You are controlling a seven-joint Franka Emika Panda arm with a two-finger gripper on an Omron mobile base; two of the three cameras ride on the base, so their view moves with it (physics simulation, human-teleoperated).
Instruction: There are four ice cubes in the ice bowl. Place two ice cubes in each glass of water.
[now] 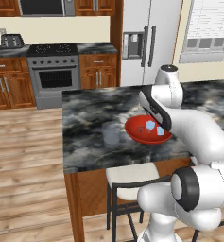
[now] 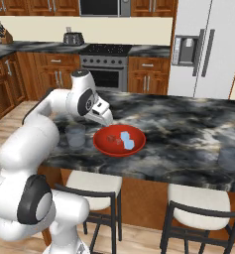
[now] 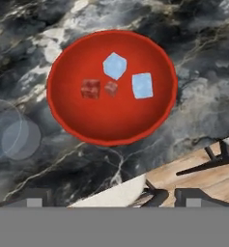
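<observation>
Overhead, the pincer (image 3: 113,198) hangs with its two tips spread wide apart and nothing between them, above the near rim of the red bowl (image 3: 67,118). Four ice cubes lie inside: two pale blue (image 3: 115,65) and two that look reddish (image 3: 91,89). A glass of water (image 1: 110,133) stands just beside the bowl on the dark marble counter (image 1: 85,113); another glass (image 2: 230,158) sits well apart.

Four ice cubes (image 3: 115,65) in the ice bowl (image 3: 67,120) on the counter (image 3: 198,91), glass of water (image 3: 12,130) beside it.
</observation>
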